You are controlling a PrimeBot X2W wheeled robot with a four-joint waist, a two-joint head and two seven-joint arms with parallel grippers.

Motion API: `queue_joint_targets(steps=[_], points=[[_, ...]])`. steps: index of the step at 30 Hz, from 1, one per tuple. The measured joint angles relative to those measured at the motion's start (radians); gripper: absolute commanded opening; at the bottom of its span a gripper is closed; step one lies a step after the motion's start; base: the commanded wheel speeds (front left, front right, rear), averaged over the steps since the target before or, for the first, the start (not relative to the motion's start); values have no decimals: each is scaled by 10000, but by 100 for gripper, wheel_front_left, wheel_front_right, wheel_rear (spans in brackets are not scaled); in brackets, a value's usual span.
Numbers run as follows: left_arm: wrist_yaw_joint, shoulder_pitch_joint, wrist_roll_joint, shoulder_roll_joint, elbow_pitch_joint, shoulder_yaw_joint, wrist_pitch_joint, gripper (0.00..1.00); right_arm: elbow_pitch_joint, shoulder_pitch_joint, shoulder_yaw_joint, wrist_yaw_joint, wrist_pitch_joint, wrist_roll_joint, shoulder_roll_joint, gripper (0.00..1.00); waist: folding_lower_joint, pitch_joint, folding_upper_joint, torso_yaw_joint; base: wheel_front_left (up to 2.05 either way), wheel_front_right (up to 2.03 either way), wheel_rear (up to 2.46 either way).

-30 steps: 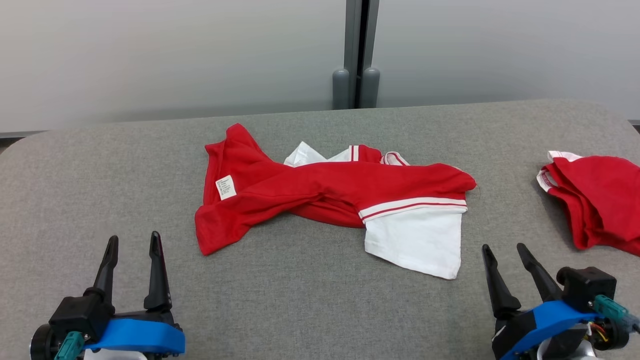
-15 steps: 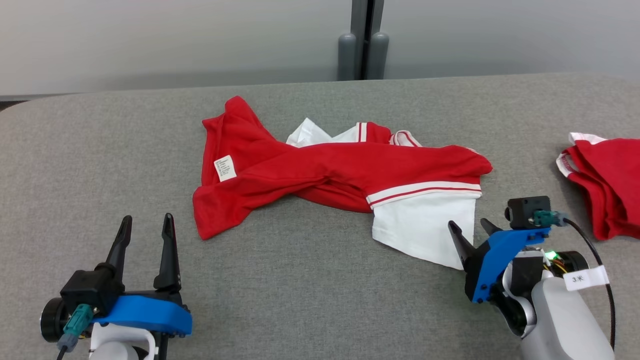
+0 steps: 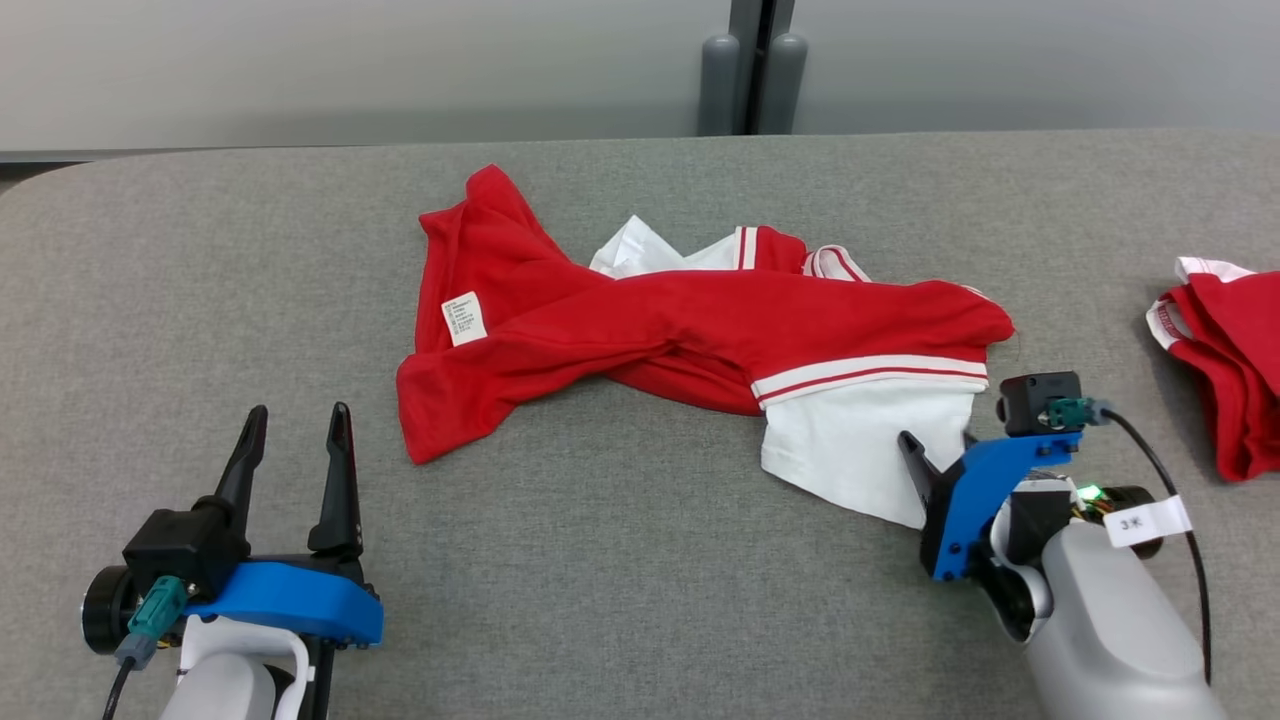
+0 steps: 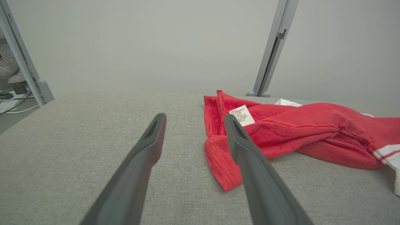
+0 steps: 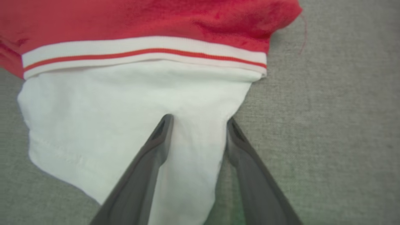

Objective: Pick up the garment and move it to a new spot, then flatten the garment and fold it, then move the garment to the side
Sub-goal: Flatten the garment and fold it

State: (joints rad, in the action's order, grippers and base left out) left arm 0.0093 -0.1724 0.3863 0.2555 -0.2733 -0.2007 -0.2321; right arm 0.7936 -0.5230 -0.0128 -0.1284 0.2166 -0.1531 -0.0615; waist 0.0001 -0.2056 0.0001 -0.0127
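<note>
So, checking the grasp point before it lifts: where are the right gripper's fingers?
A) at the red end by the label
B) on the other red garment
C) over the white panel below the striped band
C: the right gripper, open, straddles a strip of the white panel of the garment in the right wrist view.

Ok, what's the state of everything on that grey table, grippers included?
Red and white knit garment: crumpled and twisted, not flattened or folded.
Second red garment with white trim: bunched up, lying apart to the right.
Left gripper: jaws open, empty, clear of the cloth.
Right gripper: jaws open astride the first garment's white part, not yet closed.
</note>
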Motion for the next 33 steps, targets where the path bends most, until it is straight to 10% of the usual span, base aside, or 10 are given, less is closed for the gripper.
queue_joint_targets(steps=[21,22,23,33], points=[[357,894,320,52,176,598,-249,100,-4615,4110,1444,-23,-56,244,-142,0,-1,878,0,594,0,0,0],[372,907,322,48,178,594,-251,100,-4838,4265,1532,-23,-15,288,-100,30,-1,906,0,594,0,0,0],[380,912,320,46,192,585,-251,100,-5033,4369,1616,-23,25,307,-75,100,-1,936,0,580,0,0,0],[382,1047,276,17,242,286,-117,100,-6636,4871,1793,-21,-1335,412,86,100,-1,1197,0,446,0,0,0]])
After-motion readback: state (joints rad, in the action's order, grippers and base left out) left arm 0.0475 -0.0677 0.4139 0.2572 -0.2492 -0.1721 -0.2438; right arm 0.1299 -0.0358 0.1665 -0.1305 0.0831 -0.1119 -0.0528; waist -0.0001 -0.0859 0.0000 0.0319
